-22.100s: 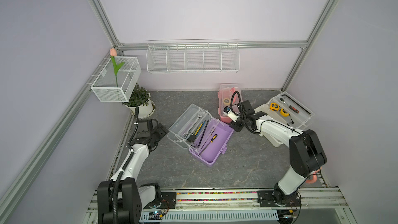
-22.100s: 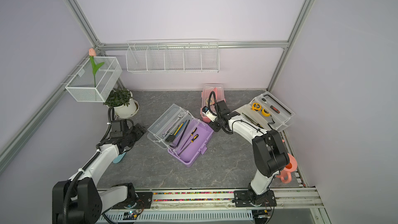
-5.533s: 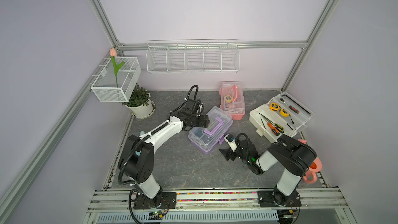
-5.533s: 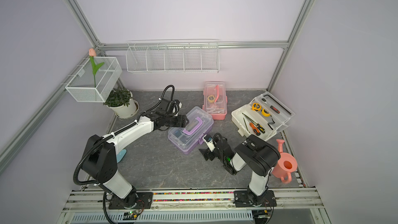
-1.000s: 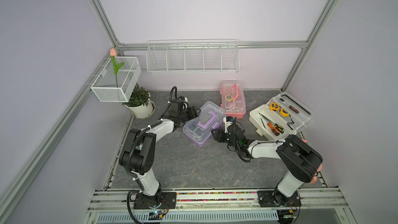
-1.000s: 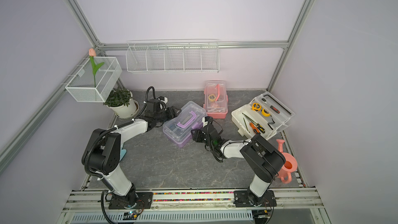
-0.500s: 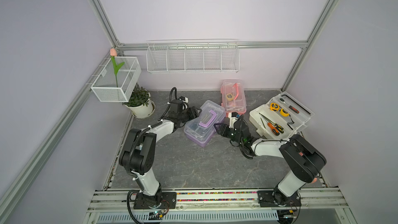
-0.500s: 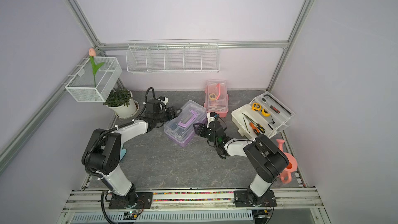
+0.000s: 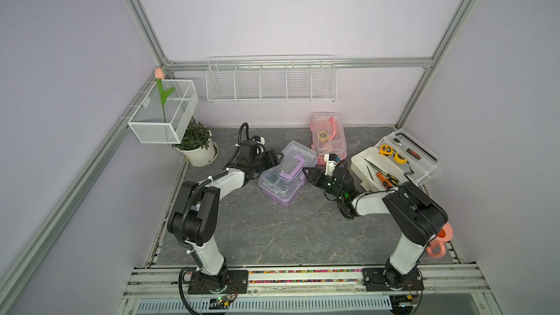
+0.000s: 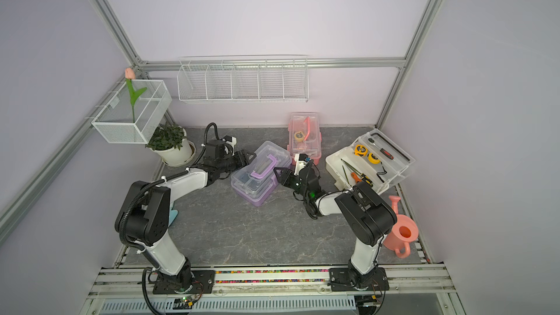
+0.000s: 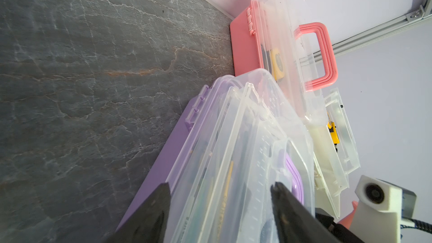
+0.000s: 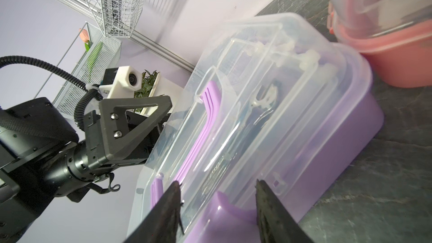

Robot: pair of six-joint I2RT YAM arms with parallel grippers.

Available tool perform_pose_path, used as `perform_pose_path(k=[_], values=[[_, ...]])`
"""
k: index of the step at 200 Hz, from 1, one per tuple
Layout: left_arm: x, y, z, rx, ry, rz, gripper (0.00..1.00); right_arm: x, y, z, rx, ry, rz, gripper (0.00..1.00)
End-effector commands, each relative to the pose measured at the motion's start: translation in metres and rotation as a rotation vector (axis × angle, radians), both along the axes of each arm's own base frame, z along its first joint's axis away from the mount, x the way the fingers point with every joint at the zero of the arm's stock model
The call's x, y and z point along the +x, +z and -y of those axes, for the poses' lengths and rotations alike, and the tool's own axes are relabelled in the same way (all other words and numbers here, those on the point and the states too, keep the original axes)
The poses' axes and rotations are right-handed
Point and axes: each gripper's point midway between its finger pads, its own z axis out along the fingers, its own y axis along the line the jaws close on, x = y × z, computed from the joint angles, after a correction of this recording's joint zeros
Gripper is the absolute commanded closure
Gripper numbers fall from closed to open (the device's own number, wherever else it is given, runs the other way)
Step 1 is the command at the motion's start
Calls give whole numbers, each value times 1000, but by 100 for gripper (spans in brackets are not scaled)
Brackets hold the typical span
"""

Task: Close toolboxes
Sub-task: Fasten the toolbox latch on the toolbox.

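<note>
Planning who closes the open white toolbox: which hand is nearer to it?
Right. The right hand is on the purple toolbox's side facing the white toolbox. The left hand is on the opposite side, farther away.

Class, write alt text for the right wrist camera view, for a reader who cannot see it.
A purple toolbox with its clear lid down fills the view, with the open right gripper straddling its near edge. The left gripper meets the box at its far end, and a pink toolbox stands just beyond.
</note>
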Motion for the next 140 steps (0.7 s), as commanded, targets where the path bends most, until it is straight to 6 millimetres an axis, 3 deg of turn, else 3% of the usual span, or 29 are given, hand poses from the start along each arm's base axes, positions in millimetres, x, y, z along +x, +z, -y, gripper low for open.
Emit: perform_pose_path(k=[1, 30, 101, 140], values=[[-9, -10, 5, 13, -30, -52, 30, -20, -10, -2, -1, 41, -74, 47], [-9, -11, 5, 13, -32, -55, 30, -24, -18, 11, -14, -2, -74, 37], [-8, -10, 5, 17, -30, -57, 30, -28, -16, -10, 50, 69, -94, 41], [-7, -14, 4, 20, -26, -62, 30, -31, -8, 1, 32, 24, -66, 41]])
